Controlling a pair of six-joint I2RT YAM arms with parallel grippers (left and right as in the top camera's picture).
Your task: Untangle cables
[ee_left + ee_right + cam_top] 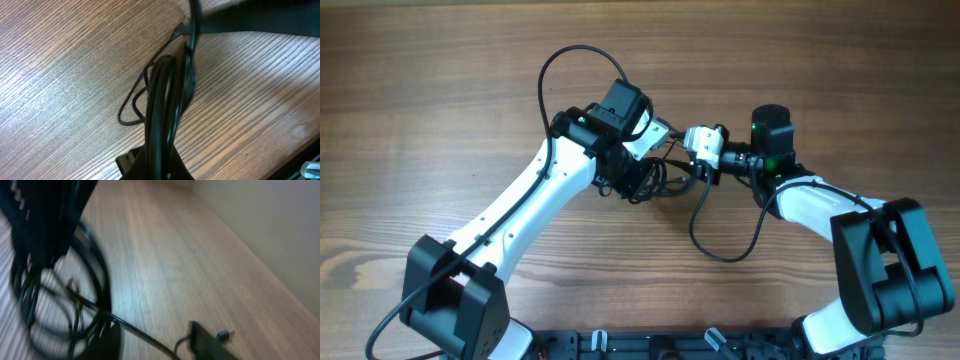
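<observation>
The cables (663, 177) are a bunch of thin black cords held above the wooden table between my two grippers. My left gripper (632, 180) is shut on the bunch; in the left wrist view the cords (162, 100) run up from between its fingers (159, 167), with a thin loop hanging to the left. My right gripper (706, 172) is at the right side of the bunch. In the right wrist view its fingers (155, 342) are apart, and one cord (131, 328) runs between them from the coiled loops (60, 305). A small plug end (226, 334) lies beside the right finger.
The wooden table (440, 110) extends all round. Thicker black arm wires (720, 255) loop above the left arm (560, 60) and below the right gripper. A pale wall (270, 235) borders the table in the right wrist view.
</observation>
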